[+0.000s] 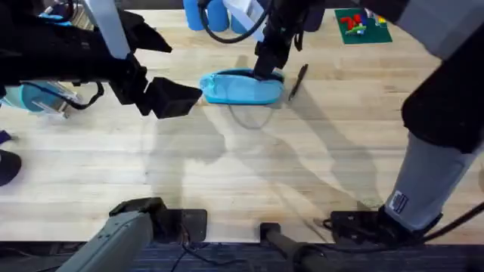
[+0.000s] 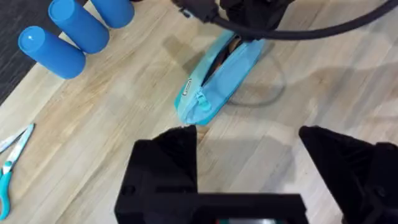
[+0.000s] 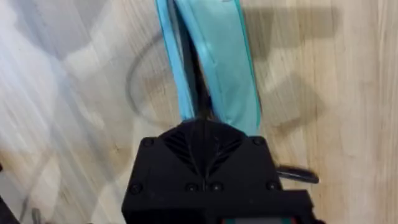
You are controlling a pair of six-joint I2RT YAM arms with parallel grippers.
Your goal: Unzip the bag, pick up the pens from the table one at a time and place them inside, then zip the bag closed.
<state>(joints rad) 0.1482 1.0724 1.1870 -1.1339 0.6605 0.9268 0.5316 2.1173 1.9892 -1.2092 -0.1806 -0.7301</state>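
Note:
The light-blue bag [image 1: 242, 88] lies on the table [image 1: 227, 166] at the far centre, its zipper open along the top [image 2: 219, 59], with the pull [image 2: 200, 101] at the end nearer my left gripper. Something orange shows inside the opening [image 2: 234, 42]. My right gripper [image 1: 268, 66] hovers over the bag's right end; its fingers [image 3: 200, 134] stand together above the open slit [image 3: 194, 81], and whatever is under them is hidden. A slim black pen [image 1: 297, 81] lies just right of the bag. My left gripper [image 1: 175, 97] hangs open just left of the bag, with nothing in it.
Blue cylinders [image 1: 215, 15] stand behind the bag. Teal-handled scissors [image 2: 9, 163] lie to the far left. A green plate with small coloured pieces [image 1: 361, 23] sits at the back right. Teal and clear items [image 1: 38, 97] lie at the left edge.

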